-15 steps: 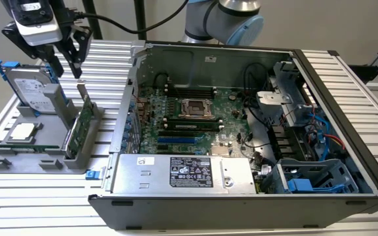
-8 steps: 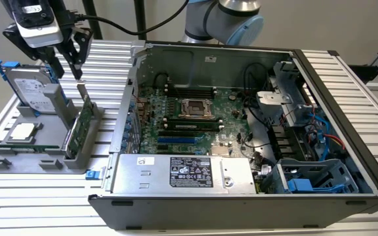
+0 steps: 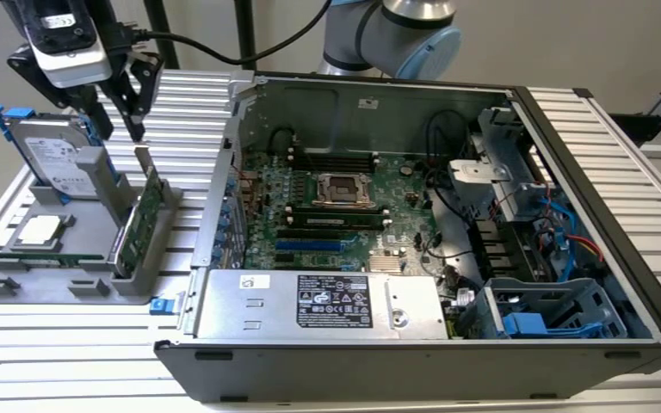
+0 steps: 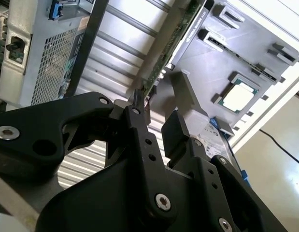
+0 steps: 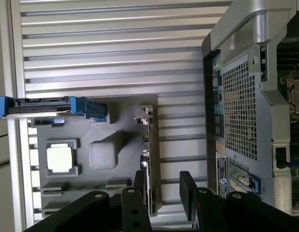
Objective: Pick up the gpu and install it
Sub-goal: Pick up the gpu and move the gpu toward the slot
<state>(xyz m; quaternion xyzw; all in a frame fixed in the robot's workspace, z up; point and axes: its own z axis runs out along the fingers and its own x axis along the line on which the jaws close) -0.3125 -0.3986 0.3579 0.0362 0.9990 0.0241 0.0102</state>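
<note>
We see the gripper hanging with its jaws spread wide and nothing held between them. Just below the jaws, the gpu stands on edge in a slot of the gray holder tray, outside the open computer case.

In the first wrist view the gripper sits over the line of the card. The gpu runs out ahead of the gap, close beside one finger and well clear of the other. We cannot tell whether that nearer finger touches the card's edge; it looks just apart.

The case lies beyond the finger that stands clear. Beyond the nearer finger, on the same tray, sit a processor chip and a hard drive with blue rails.

In the second wrist view the gripper again shows open, with the gpu stretching away past the fingertips.
</note>
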